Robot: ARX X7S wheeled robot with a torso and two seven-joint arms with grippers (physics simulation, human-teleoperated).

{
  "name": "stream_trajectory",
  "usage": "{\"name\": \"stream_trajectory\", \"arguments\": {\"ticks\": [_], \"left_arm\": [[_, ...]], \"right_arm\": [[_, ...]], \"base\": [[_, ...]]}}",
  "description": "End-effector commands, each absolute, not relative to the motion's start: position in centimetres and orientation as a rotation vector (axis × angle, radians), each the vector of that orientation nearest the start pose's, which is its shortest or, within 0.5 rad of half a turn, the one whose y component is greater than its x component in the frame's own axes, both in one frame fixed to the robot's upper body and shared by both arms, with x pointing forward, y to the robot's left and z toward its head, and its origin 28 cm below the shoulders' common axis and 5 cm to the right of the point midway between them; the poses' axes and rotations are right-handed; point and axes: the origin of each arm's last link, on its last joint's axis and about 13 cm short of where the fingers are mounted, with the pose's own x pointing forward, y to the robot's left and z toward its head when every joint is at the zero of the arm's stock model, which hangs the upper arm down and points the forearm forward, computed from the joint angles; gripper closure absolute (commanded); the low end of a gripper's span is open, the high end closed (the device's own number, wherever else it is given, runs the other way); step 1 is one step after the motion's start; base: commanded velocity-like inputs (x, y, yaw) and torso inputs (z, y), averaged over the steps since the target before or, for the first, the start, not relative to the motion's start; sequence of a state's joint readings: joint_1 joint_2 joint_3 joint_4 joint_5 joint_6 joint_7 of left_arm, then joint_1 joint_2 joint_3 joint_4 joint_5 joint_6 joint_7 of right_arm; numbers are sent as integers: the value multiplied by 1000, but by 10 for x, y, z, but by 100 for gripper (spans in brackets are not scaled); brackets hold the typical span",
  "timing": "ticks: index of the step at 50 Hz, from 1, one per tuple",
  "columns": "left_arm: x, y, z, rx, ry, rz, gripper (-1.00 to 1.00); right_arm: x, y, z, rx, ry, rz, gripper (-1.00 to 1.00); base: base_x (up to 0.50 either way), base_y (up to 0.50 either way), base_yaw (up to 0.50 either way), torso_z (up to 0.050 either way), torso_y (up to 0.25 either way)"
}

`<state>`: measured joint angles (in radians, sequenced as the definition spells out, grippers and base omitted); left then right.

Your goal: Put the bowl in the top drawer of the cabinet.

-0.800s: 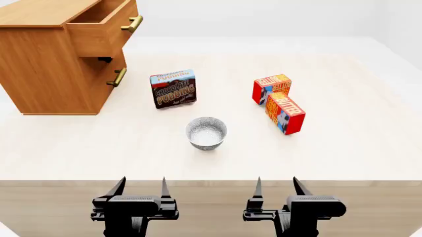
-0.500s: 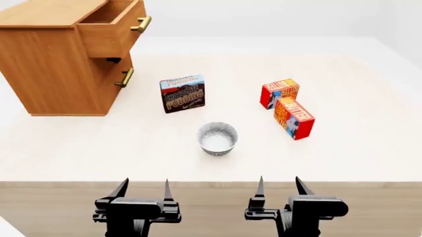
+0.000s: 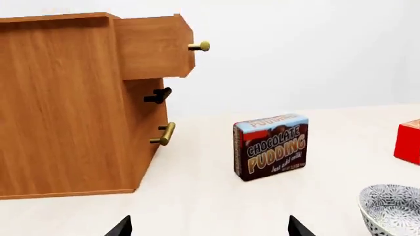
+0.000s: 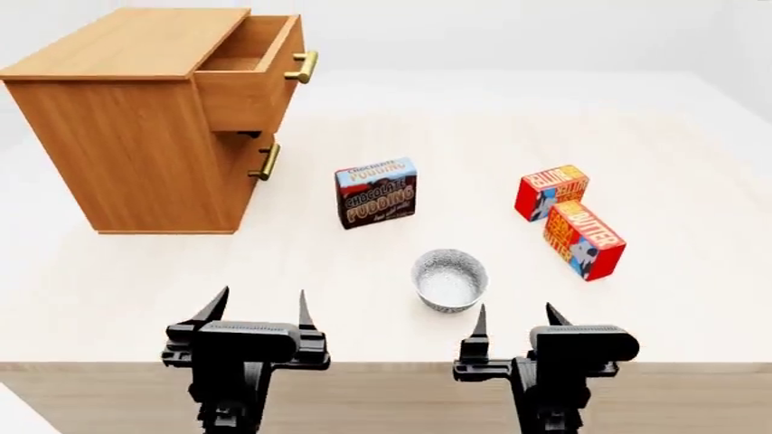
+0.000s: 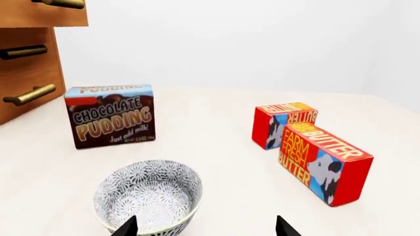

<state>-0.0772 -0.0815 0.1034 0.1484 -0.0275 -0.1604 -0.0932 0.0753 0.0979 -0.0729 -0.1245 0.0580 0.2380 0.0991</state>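
White and grey-speckled, the small round bowl [image 4: 450, 279] stands free on the pale table [image 4: 675, 298] — right gripper [image 4: 519, 318] nearest, both it and the left gripper [image 4: 258, 301] wide open, empty — while the light brown wooden top drawer [image 4: 256, 74] gapes ready.

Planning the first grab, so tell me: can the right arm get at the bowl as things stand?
Probably yes. The bowl sits upright just ahead of the open right gripper, with bare table between them. The butter boxes and pudding box stand off to the sides.
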Motion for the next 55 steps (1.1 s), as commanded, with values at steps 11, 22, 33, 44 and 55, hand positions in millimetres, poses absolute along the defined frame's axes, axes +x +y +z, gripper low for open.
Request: {"name": "stream_trajectory", "arguments": {"ticks": [11, 22, 33, 44, 55], "left_arm": [[286, 207, 165, 100, -70, 5, -100], [296, 202, 237, 137, -99, 5, -100], [301, 198, 299, 159, -90, -2, -100], [305, 199, 319, 209, -49, 3, -100], [307, 195, 315, 273, -14, 7, -100]], "right_arm": [[255, -110, 111, -151, 82, -4, -100], [259, -108, 158, -227, 40, -1, -100], [253, -104, 157, -225, 19, 22, -100], [254, -105, 157, -231, 22, 17, -100], [253, -106, 158, -235, 10, 7, -100]], "base": [[0, 0, 0, 50, 0], [10, 0, 0, 50, 0], [406, 0, 0, 50, 0], [500, 0, 0, 5, 0], [500, 0, 0, 0, 0]]}}
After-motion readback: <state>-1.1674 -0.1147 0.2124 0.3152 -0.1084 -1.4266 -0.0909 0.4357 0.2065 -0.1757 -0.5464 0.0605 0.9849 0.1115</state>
